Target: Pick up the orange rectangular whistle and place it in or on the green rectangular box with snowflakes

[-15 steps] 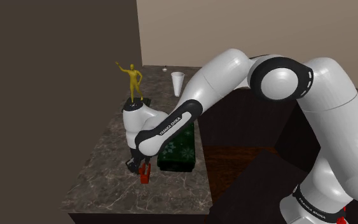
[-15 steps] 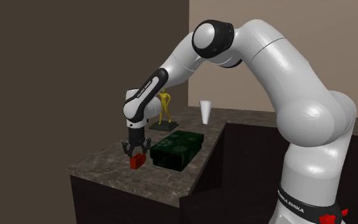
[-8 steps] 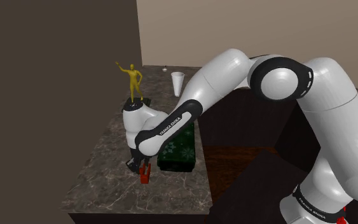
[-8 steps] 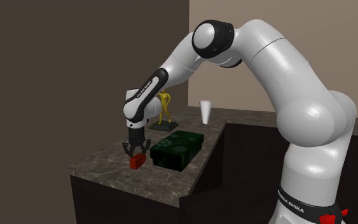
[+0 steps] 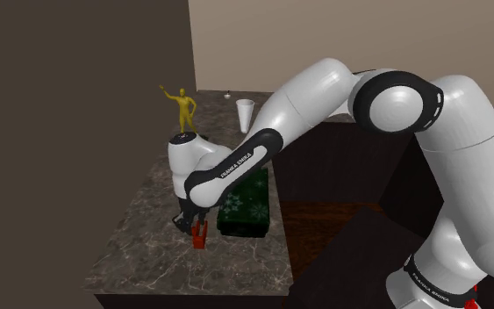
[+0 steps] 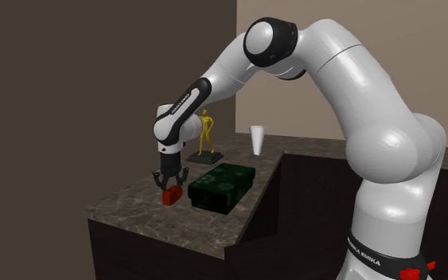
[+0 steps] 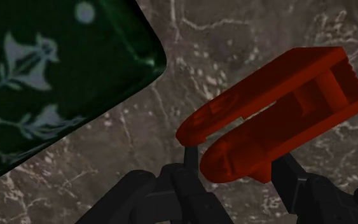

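You had the fingers (image 7: pixel 295 184) clamped on one end of the red-orange whistle (image 7: pixel 273 114), just beside the green snowflake box (image 7: pixel 44 76), towards the surface's (image 7: pixel 190 51) near edge; it looked light, rigid and probably slick, so squeeze its flat sides

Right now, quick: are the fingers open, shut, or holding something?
Gripper: black fingers shut on the red rectangular whistle, which is clasped between them.
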Tool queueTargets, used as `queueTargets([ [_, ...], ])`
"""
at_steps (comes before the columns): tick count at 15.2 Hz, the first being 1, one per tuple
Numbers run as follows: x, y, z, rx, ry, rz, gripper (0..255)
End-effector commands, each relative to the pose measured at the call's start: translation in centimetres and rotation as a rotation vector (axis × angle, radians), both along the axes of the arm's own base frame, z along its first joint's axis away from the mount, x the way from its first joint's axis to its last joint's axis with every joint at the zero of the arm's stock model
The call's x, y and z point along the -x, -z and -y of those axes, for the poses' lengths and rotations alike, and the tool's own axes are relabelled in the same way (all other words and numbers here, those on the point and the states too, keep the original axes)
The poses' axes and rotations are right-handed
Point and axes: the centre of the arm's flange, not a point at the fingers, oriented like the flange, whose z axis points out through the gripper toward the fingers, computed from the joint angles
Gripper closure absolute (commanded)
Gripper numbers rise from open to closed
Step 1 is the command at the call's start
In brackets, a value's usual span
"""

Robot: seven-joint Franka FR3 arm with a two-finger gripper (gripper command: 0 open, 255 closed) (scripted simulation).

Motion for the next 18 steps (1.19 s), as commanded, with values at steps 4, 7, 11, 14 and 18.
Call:
queueTargets([
  [4,0.0,-2.7,0.0,0.0,0.0,0.0,255],
  [7,0.0,-4.3,0.0,0.0,0.0,0.0,255],
  [11,0.0,-6.4,0.0,0.0,0.0,0.0,255],
  [14,0.0,-8.0,0.0,0.0,0.0,0.0,255],
  [18,0.0,-10.1,0.0,0.0,0.0,0.0,255],
])
